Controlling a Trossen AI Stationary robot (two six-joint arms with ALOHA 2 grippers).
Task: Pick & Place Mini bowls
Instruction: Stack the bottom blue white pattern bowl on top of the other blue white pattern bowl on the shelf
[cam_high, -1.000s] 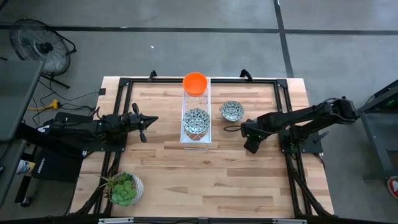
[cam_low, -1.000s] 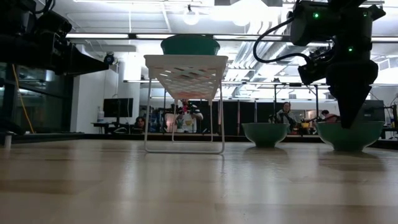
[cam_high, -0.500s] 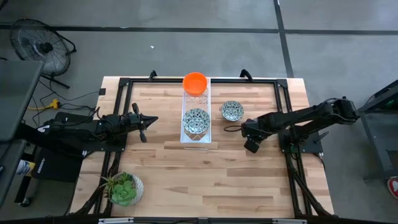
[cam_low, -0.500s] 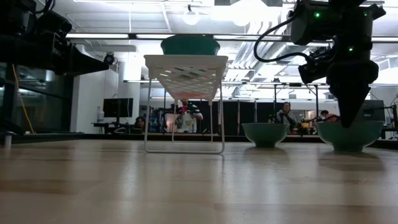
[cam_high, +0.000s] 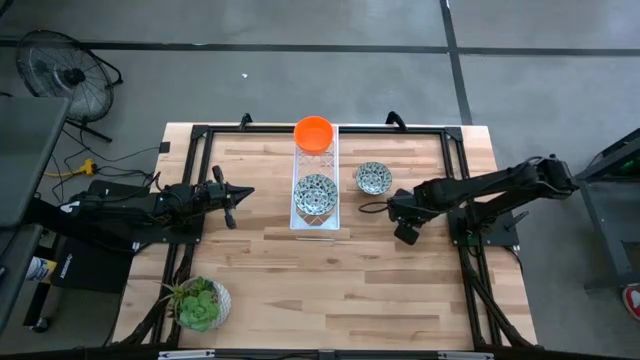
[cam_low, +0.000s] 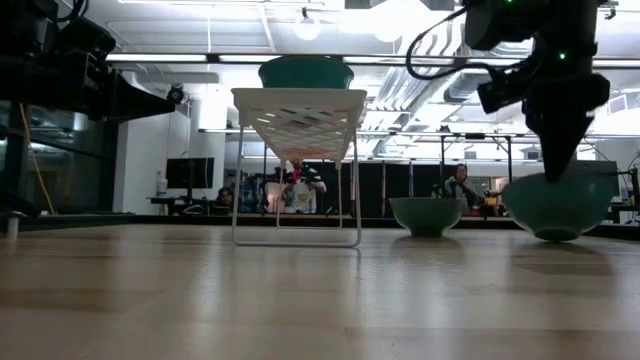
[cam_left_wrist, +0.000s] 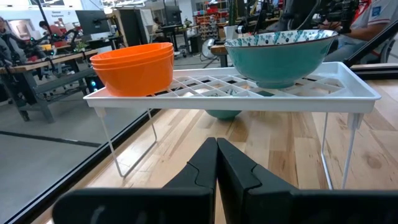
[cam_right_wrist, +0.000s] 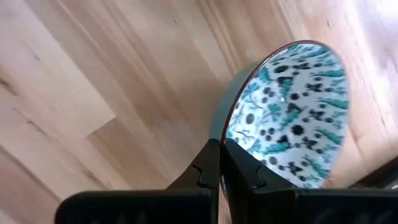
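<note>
— Which step?
— Lifting: the right gripper (cam_right_wrist: 221, 163) pinches the rim of a blue-patterned ceramic mini bowl (cam_right_wrist: 292, 112), tilted just below its fingers.
— Next?
— Probably carry it to the white wire rack (cam_high: 315, 180).

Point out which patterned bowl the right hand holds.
The patterned bowl pinched at its rim by the right hand, tilted with its foot still on the table; the others sit free.

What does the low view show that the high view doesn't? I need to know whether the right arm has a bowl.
Only the low view shows the patterned bowl pinched by the right gripper, tilted with its foot still on the table. Only the high view shows the potted plant and the orange bowl stack. Both show the white rack, the bowl on it and another bowl on the table.
</note>
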